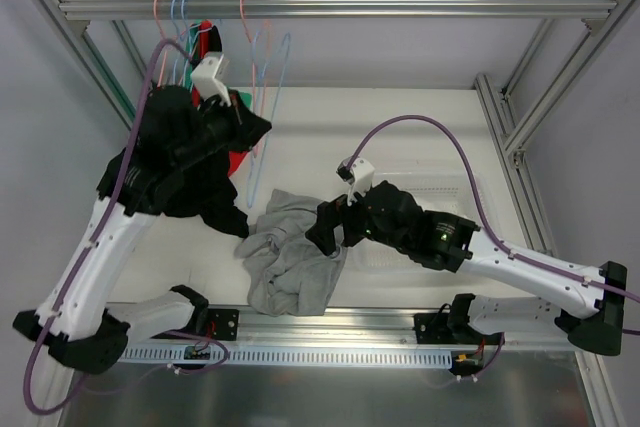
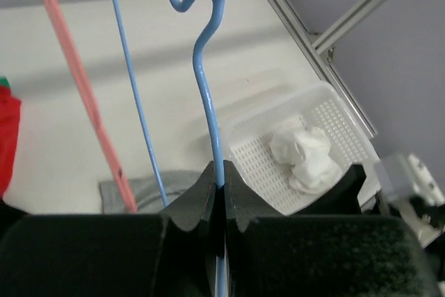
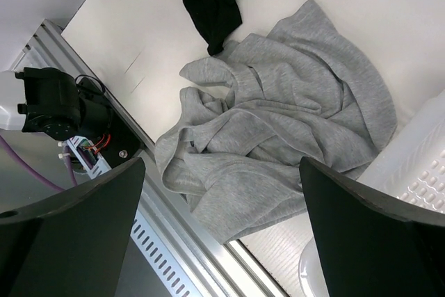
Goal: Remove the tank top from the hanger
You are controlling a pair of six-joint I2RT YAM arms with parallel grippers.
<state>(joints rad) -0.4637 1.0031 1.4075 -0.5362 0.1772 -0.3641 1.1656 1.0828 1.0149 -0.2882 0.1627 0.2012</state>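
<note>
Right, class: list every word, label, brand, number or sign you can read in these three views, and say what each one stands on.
No text can be read in any view.
The grey tank top, blue hanger and white basket show no print or label.
The circuit board by the front rail: any marking on it is too small to read.

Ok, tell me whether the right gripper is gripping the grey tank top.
No, the right gripper stands wide open above the grey tank top, which lies crumpled on the table.
</note>
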